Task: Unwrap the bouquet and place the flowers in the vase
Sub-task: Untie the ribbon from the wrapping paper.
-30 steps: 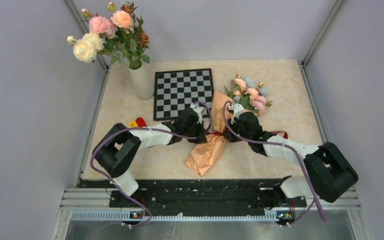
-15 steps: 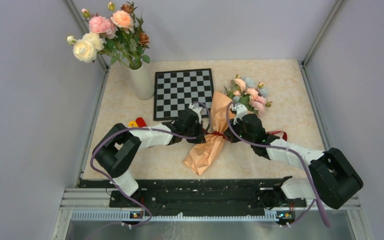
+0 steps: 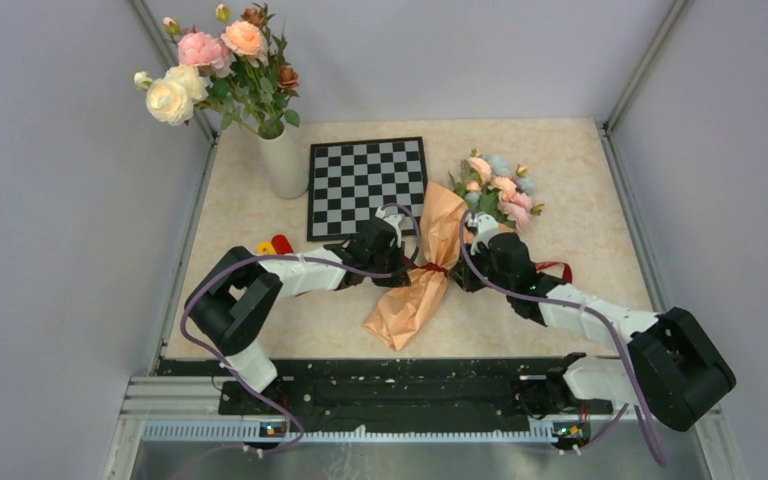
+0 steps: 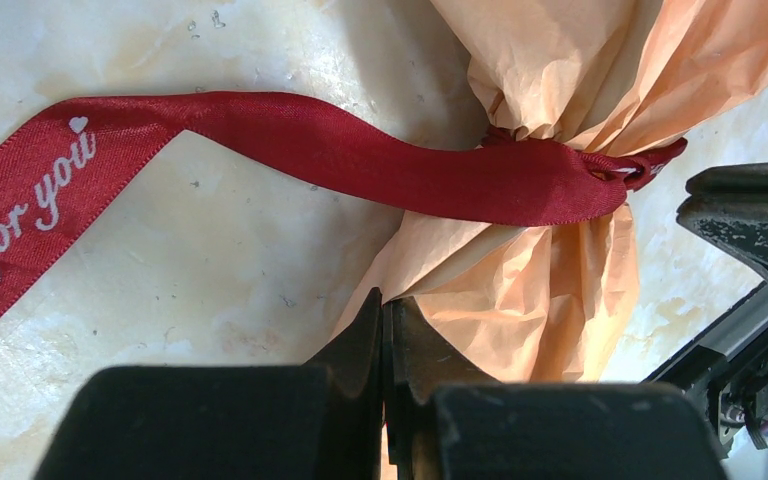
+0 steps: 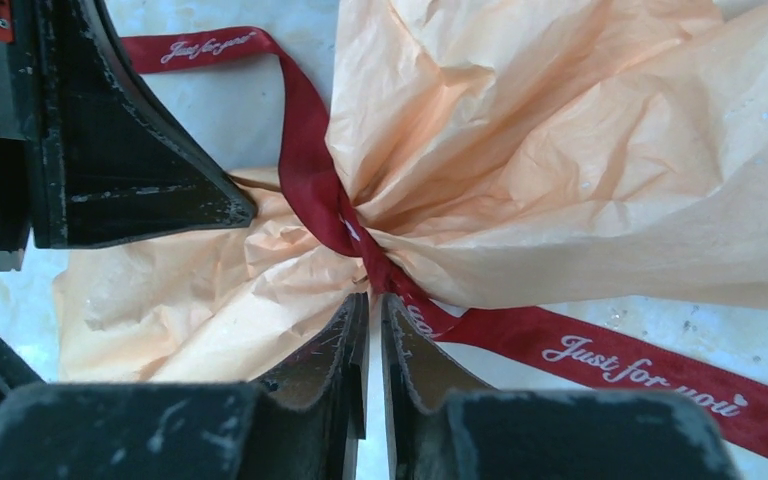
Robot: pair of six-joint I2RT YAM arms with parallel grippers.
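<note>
The bouquet [image 3: 422, 280] lies on the table as a peach-orange paper cone, tied at its waist with a dark red ribbon [image 4: 360, 150]. Its flowers [image 3: 500, 190] spread out at the far end. The white vase [image 3: 283, 160] stands at the back left and holds large roses. My left gripper [image 4: 385, 300] is shut, its tips against the paper's left edge just below the knot. Opposite it, my right gripper [image 5: 368, 298] touches the knot from the other side, its jaws parted by a narrow slit with nothing between them. A ribbon tail [image 5: 600, 355] printed "Just for you" trails beside it.
A chessboard [image 3: 367, 185] lies behind the bouquet. Small red and yellow objects [image 3: 275, 244] sit by the left arm. Another ribbon tail [image 3: 557, 268] runs out to the right of the right wrist. Grey walls close in both sides.
My right arm has barely moved, its tips still at the knot, and its jaws have parted slightly. The left arm has stayed put.
</note>
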